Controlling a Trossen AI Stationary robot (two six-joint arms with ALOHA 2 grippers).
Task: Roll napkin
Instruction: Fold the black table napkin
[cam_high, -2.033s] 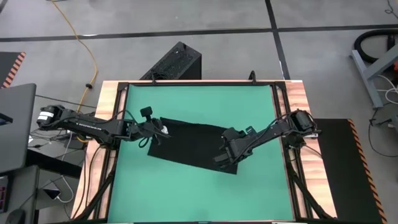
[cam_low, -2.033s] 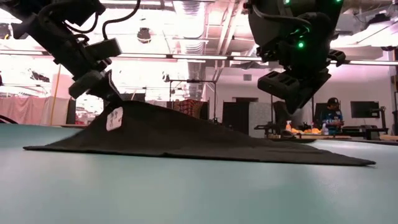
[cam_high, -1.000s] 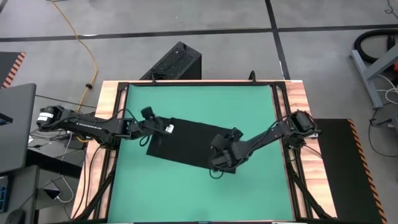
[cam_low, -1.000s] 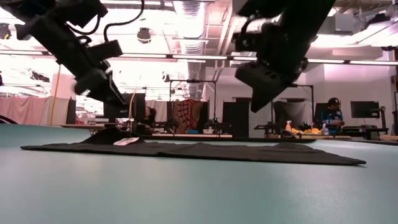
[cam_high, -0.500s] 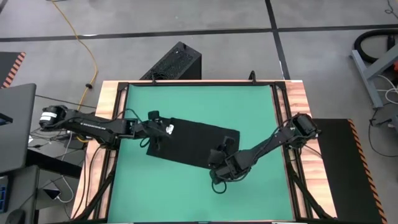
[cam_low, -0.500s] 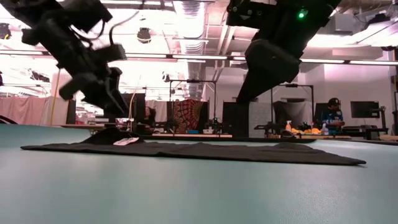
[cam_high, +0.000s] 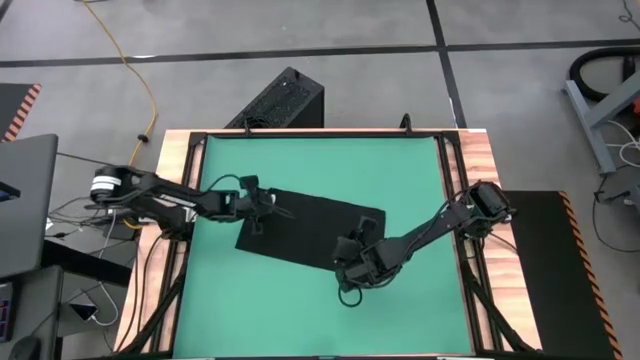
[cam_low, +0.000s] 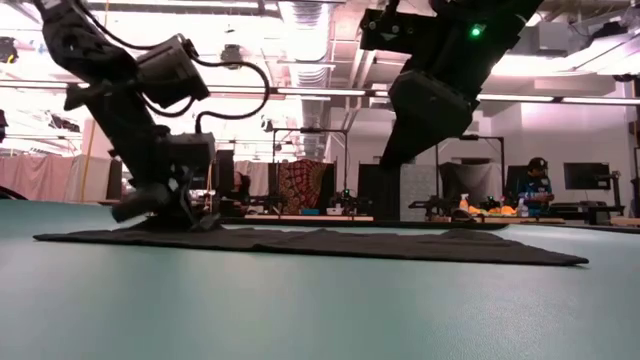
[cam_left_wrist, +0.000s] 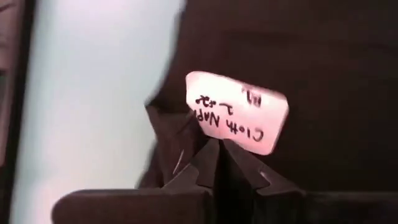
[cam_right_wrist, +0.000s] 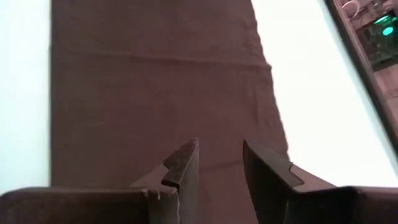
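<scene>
I see a desk (cam_high: 320, 310) with a green top and wooden side rails, viewed from above. A black napkin (cam_high: 315, 232) lies flat on it as a slanted rectangle, a little left of the middle. From table height the napkin (cam_low: 330, 243) is a thin dark strip lying on the green surface.

My left arm reaches in from the left side of the desk. Its gripper (cam_high: 277, 208) is down at the napkin's upper left corner, touching the cloth. In the left wrist view its jaws are pressed together, with their tips right at a small white tag (cam_left_wrist: 239, 112) that bears handwritten letters; I cannot tell whether any cloth is pinched between them.

My right arm comes in from the right side. Its gripper (cam_high: 352, 272) sits over the napkin's lower right edge. In the right wrist view the gripper (cam_right_wrist: 219, 155) has its jaws a little apart, pointing along the dark cloth with nothing between them.

Behind the desk, on the floor, stands a black box (cam_high: 280, 100).
</scene>
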